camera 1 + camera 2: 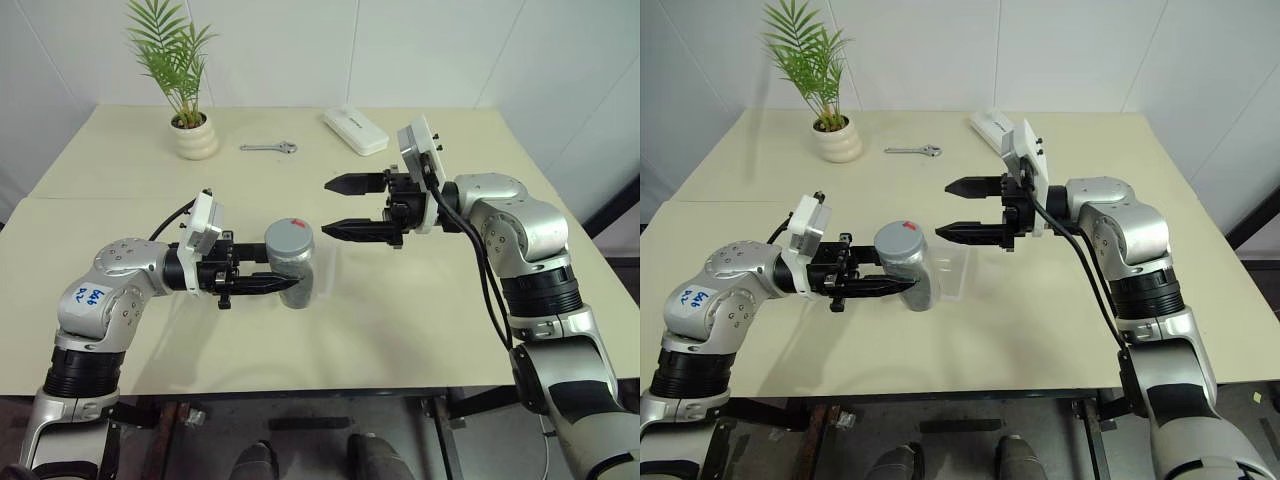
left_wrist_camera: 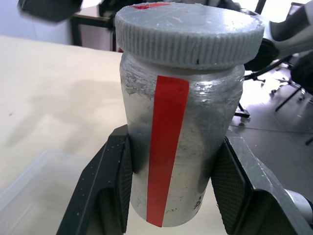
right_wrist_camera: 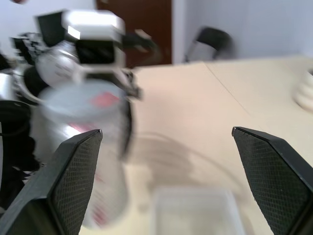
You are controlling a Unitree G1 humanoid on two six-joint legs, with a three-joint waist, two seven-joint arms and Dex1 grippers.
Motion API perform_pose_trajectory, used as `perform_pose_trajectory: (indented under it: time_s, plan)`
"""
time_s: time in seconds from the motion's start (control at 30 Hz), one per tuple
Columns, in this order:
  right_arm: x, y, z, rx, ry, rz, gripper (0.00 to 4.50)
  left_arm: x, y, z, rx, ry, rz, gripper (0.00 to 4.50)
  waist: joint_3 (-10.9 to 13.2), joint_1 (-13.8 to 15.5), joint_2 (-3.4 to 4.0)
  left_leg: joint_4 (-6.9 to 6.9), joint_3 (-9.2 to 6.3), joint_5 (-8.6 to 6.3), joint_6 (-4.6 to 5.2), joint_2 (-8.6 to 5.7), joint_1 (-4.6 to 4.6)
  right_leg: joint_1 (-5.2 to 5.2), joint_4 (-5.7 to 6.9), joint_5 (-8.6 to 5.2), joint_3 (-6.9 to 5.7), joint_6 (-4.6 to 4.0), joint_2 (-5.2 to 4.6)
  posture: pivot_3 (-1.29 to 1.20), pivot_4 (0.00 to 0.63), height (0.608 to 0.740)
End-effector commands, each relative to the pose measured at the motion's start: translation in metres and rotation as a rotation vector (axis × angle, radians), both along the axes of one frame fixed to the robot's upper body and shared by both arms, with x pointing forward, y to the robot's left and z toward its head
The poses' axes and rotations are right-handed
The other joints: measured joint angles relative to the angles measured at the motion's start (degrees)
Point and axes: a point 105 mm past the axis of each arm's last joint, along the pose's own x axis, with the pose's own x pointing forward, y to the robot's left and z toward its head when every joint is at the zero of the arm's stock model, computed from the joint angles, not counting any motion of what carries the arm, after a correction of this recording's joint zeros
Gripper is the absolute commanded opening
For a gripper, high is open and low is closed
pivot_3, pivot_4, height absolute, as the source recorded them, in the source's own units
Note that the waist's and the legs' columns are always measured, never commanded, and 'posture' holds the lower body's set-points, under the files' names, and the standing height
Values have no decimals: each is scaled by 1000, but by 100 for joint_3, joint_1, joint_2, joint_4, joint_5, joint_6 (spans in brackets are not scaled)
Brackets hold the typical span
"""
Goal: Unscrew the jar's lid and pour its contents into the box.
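From the left eye view, we see the left end effector [image 1: 262, 285] clamped on the jar [image 1: 293, 272], gripping its body below the lid [image 1: 289, 238]. The jar is upright and held above the table [image 1: 420, 320], near its front centre. The lid is seated on the jar, its small red mark facing up. The right end effector [image 1: 345, 208] is level with the lid and just beside it on the robot's right, apart from it, with its two black fingers spread wide. The box [image 1: 322, 268] sits on the table to the right of the jar. At the far edge stand a white plant pot [image 1: 194, 136], a wrench [image 1: 268, 148] and a long white case [image 1: 355, 130].

In the right eye view the same layout applies; here the clear box [image 1: 952, 272] shows to the right of the jar.

In the left wrist view, both padded fingers [image 2: 115, 188] press against opposite sides of the jar's silvery body [image 2: 195, 127], with the red label strip [image 2: 165, 147] between them. The ribbed lid [image 2: 188, 32] is fully on. A corner of the box [image 2: 34, 183] lies below on the table. We cannot tell the contents through the jar's wall.

In the right wrist view, the fingers [image 3: 73, 178] stand far apart. The jar [image 3: 83, 142] appears blurred beyond them, off to one side and not between them, and the box [image 3: 193, 213] lies on the table below.
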Motion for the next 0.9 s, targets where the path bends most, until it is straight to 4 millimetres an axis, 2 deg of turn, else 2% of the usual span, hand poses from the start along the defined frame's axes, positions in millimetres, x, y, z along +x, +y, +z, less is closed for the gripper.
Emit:
perform_pose_trajectory:
  time_s: [0.03, 0.1, 0.2, 0.33, 0.43, 0.57, 0.67, 0.9]
  plan:
    - [0, -14, 13, 24, -46, -15, 4466, -6, -1, 7, -15, -41, -29, 1866, 0, 0, 0, 0, 0, 0, 0, 0, 0, 0, 0, 0, 0, 0, 0, 0, 150, 740]
    - [-6, -17, 17, 31, -37, 20, 4466, -5, 0, 7, -14, -42, -25, 1866, 0, 10, 0, 0, 0, 0, 0, 0, -2, 0, -1, 0, 0, 0, -1, 0, 150, 740]
    - [-23, -12, 28, 56, -31, 97, 4466, -4, 1, 7, -12, -41, -19, 1866, 1, 18, 1, 0, 0, 0, 0, 0, -2, 1, -4, 0, 0, 0, -1, 0, 150, 740]
    - [-41, 6, 36, 97, -34, 166, 4466, -3, 1, 5, -8, -37, -13, 1866, 1, 4, 1, 0, 0, 0, 0, 1, 0, 0, 0, 0, 0, 0, 0, 0, 150, 740]
    - [-51, 23, 35, 103, -30, 189, 4466, -2, 1, 5, -8, -36, -11, 1866, 1, 4, 1, 2, -1, 1, 0, 1, 1, 1, 4, 0, 0, 0, 0, 0, 150, 740]
    - [-56, 36, 33, 118, -41, 186, 4466, -2, 0, 5, -7, -32, -10, 1866, 1, 27, 1, 5, -2, 1, -1, 0, 0, 3, 3, 0, 0, 0, -1, 0, 150, 740]
    - [-58, 54, 22, 93, -44, 185, 4466, -1, 0, 4, -1, -31, -11, 1866, 1, 20, 1, 6, -2, 1, -1, 0, -1, 2, 4, 0, 0, 0, -1, 0, 150, 740]
    - [-51, 69, 9, 47, -95, 132, 4466, 2, 0, 6, 8, -51, 1, 1866, 1, 23, 2, 6, -2, 1, -1, 0, -1, 2, 5, 0, 0, 0, 0, 0, 150, 740]
